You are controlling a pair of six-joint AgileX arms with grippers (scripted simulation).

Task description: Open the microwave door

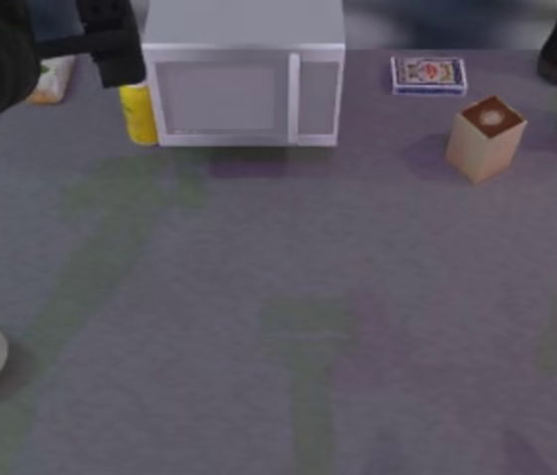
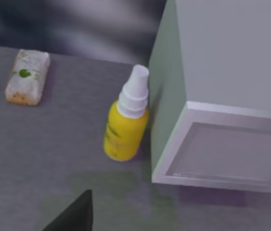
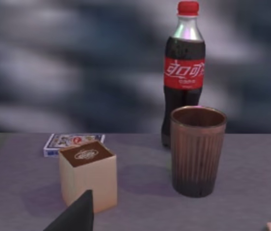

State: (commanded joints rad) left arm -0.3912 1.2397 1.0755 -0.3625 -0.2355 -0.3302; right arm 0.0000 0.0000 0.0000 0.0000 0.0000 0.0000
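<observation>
Reach toward the shut microwave door (image 1: 227, 97) is suggested by the left hand (image 1: 110, 45) hovering at the table's far-left corner, its opening indiscernible.

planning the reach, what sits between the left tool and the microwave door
Top view: the left tool hovers just left of the microwave. Only the yellow spray bottle stands there, against the microwave's side, left of the shut microwave door.

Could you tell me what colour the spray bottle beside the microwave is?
The spray bottle is yellow with a white nozzle, clearest in the left wrist view.
</observation>
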